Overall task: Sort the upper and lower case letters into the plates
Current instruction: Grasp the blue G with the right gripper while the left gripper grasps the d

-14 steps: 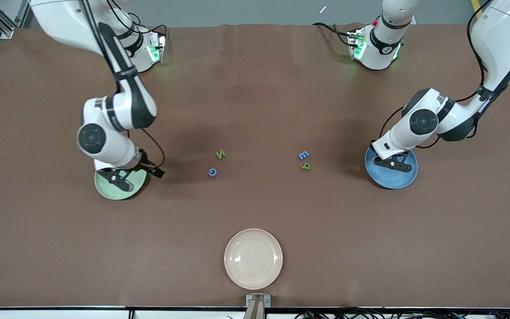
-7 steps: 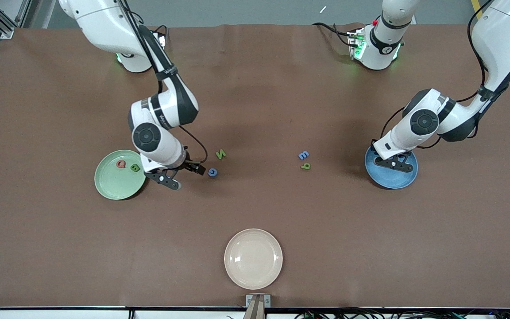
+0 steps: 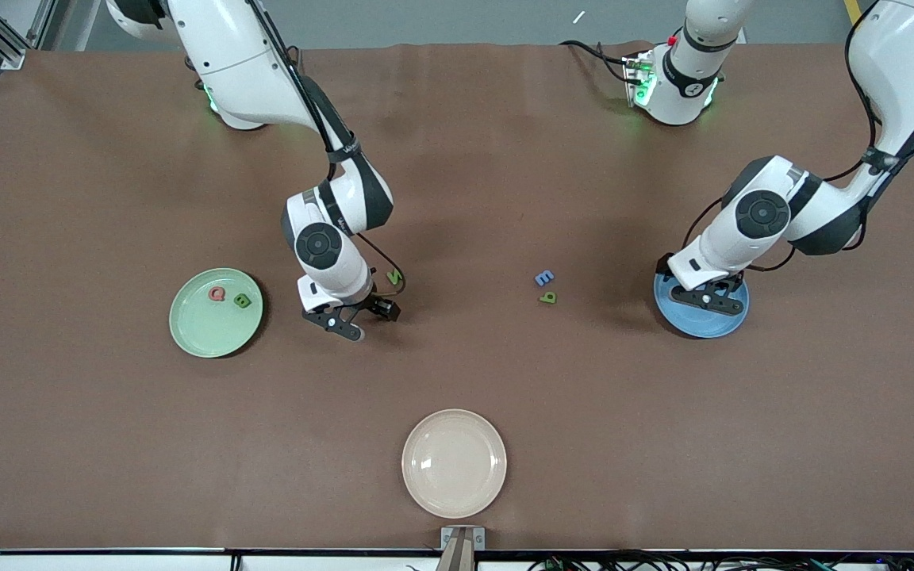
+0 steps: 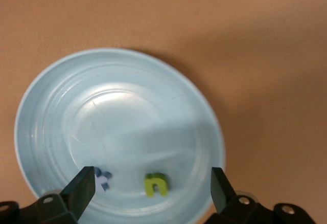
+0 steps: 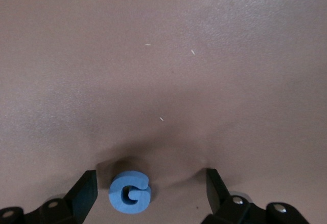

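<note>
Front view: brown table (image 3: pixel 108 436), grey floor (image 3: pixel 465 20)

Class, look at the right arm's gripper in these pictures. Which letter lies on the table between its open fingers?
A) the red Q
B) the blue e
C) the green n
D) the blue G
D: in the right wrist view the blue G lies flat on the brown table between the open fingers of the right gripper.
</note>
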Tool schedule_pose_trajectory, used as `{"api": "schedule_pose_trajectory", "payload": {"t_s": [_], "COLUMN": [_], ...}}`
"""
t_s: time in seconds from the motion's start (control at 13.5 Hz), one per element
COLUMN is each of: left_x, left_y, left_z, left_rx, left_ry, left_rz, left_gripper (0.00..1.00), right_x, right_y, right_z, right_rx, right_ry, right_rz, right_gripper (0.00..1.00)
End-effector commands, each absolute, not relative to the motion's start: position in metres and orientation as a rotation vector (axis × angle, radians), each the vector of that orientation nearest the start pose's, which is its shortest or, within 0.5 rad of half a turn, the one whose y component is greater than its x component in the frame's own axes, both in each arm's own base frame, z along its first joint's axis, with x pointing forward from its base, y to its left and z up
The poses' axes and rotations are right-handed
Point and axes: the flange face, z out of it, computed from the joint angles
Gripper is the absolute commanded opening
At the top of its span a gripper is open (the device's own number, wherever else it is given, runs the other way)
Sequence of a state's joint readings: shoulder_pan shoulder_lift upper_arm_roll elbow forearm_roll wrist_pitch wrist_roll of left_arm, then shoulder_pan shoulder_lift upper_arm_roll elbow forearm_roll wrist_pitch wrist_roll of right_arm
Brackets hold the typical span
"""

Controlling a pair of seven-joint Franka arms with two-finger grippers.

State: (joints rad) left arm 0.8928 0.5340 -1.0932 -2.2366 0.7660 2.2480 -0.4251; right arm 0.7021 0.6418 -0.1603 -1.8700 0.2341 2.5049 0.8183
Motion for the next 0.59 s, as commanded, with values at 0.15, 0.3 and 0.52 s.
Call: {"api": "schedule_pose_trajectory", "payload": {"t_s": [0.15, 0.3, 0.52], "left_x": [0.518, 0.518, 0.521], "left_y": [-0.187, -0.228, -0.285], "left_z": [0.288, 0.292, 0.271], "left_rx": [-3.046, -3.091, -3.092], "left_ry": [0.258, 0.148, -0.130], "left_rz": [0.074, 0.052, 0.057], "left_gripper": [0.99, 0.99, 0.99], "right_x": [0.545, 0.540, 0.539], "right_y": [0.338, 0.344, 0.347], "right_z": [0.177, 0.176, 0.177], "right_rx": [-3.014, -3.020, -3.022], "right_ry": [0.689, 0.671, 0.664], "right_rz": [0.025, 0.029, 0.029], "right_gripper": [0.82, 0.74, 0.56]}}
